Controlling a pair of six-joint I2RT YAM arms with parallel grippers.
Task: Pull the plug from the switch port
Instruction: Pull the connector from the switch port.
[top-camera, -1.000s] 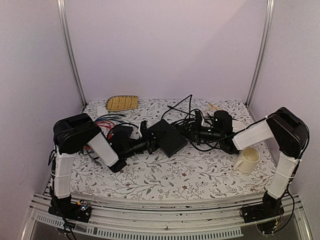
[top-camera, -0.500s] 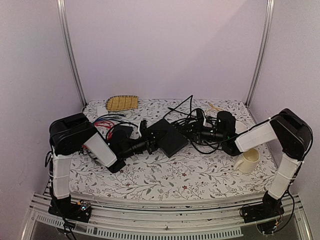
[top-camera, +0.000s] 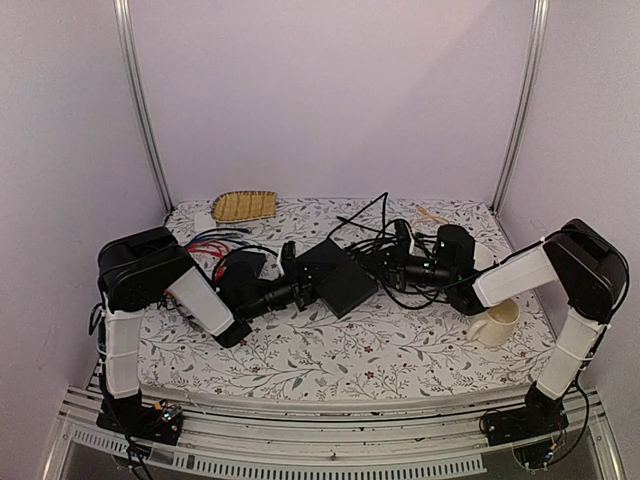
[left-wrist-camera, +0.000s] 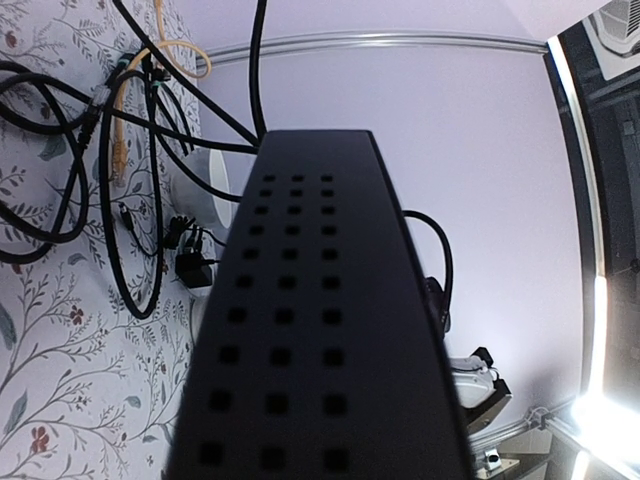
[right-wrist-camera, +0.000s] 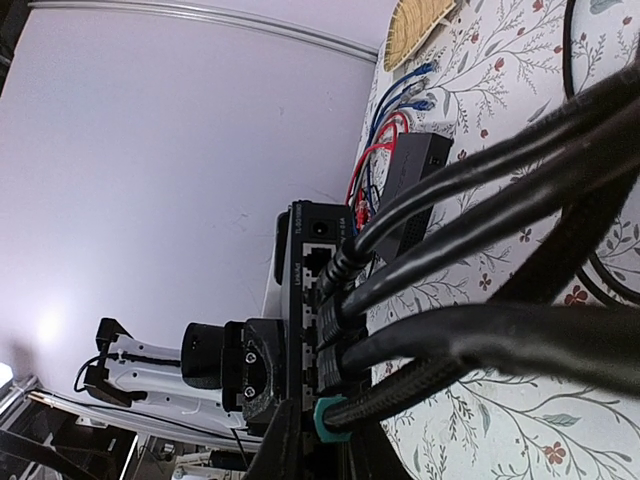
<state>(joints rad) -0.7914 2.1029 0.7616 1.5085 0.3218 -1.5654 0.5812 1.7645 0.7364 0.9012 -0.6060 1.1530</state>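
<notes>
The switch (top-camera: 335, 278) is a flat black box in the middle of the flowered table, and my left gripper (top-camera: 303, 287) is shut on its left edge. Its vented top (left-wrist-camera: 320, 330) fills the left wrist view and hides those fingers. The right wrist view faces the port side (right-wrist-camera: 305, 300), where several black cables (right-wrist-camera: 480, 200) are plugged in. The lowest plug (right-wrist-camera: 333, 422) has a teal boot and a braided cord and sits against the port face. My right gripper (right-wrist-camera: 330, 455) is shut on this plug, one dark finger on each side. From above, the right gripper (top-camera: 388, 265) lies just right of the switch.
A cream mug (top-camera: 495, 322) stands under the right forearm, with a white plate (top-camera: 478, 250) behind it. A woven tray (top-camera: 244, 206) lies at the back left, red and blue cords (top-camera: 210, 240) and a thinner black box (right-wrist-camera: 415, 165) near the left arm. Black cables (top-camera: 370, 235) tangle behind the switch.
The right arm has drawn back slightly to the right with its gripper still on the cables. The left arm's upper part shifted a little left. The switch has hardly moved.
</notes>
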